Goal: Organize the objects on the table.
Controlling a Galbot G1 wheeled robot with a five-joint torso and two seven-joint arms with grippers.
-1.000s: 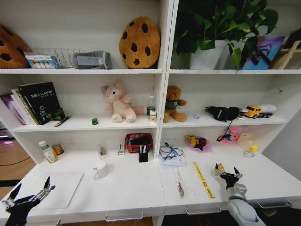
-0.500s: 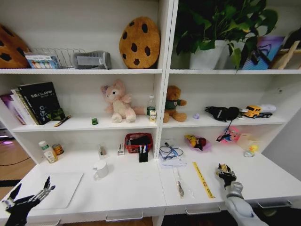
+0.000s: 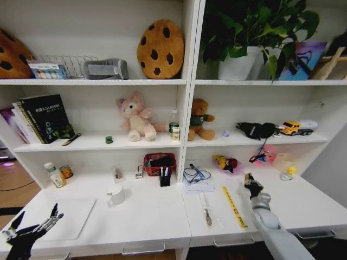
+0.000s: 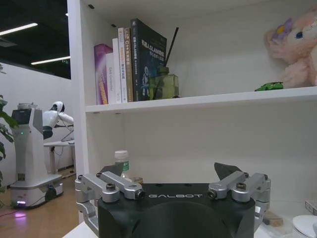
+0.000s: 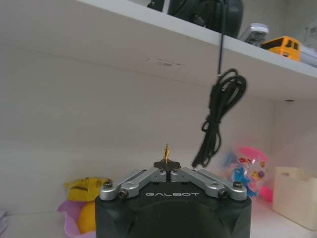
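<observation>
Yellow and very thin, a small yellow thing [image 5: 166,150] pokes up from the tips of the right gripper [image 5: 167,166]. I cannot tell what it is. The jaws are squeezed tight on it, and only a tiny bit of it is pinched between them. In the head view the right gripper [image 3: 250,181] is up in the air above the right side of the white table [image 3: 152,216], past the far end of a yellow ruler [image 3: 234,207].

That grip looks weak to me. If the arm jerks or swings fast, the little thing could slip out. It could drop onto the table or roll off the edge.

A black cable [image 5: 218,114] hangs down from the shelf ahead of the gripper. If the arm goes forward or up, the fingers could hook the cable and pull down the black thing it hangs from. A pink toy tub [image 5: 245,168] and a purple bowl [image 5: 74,213] sit on the table near the back wall. A low, wide swing could knock them.

The left gripper [image 3: 32,230] has its fingers spread wide and holds nothing. It hangs at the front left corner of the table, by the flat white board [image 3: 70,214].
</observation>
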